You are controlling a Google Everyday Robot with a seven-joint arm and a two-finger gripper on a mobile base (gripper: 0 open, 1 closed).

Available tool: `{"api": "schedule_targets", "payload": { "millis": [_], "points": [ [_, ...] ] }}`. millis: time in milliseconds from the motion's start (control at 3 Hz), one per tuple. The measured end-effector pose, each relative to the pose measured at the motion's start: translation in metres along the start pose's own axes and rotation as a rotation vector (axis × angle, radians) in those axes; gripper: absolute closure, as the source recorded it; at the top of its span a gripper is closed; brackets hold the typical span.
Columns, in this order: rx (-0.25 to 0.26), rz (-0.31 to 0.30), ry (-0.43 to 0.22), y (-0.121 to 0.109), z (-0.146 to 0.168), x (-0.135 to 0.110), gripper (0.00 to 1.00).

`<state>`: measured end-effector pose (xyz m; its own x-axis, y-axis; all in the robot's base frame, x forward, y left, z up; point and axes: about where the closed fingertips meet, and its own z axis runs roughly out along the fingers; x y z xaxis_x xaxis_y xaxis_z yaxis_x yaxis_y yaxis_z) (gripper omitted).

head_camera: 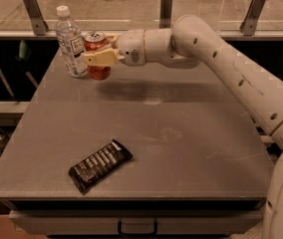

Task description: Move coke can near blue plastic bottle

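Note:
The coke can (95, 40), red with a silver top, is held upright in my gripper (99, 57) at the table's far left. The gripper's tan fingers (101, 58) are shut around the can's middle, and the can's base sits at or just above the tabletop; I cannot tell which. The blue plastic bottle (71, 42), clear with a white cap and a white label with dark print, stands upright right beside the can on its left, almost touching it. My white arm reaches in from the right.
A black snack bar wrapper (100, 165) lies near the front left of the grey table (181, 153). A glass barrier with metal posts (166, 6) runs along the table's far edge.

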<state>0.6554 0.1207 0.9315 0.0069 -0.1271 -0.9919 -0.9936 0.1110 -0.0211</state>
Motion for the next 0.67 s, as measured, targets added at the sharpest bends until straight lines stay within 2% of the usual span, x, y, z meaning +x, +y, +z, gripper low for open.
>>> {"api": "schedule_targets", "payload": {
  "millis": [333,667],
  "points": [
    [0.064,0.001,0.002,-0.018,0.007,0.012,1.0],
    [0.11,0.025,-0.009,-0.032,0.012,0.025,0.82]
  ]
}}
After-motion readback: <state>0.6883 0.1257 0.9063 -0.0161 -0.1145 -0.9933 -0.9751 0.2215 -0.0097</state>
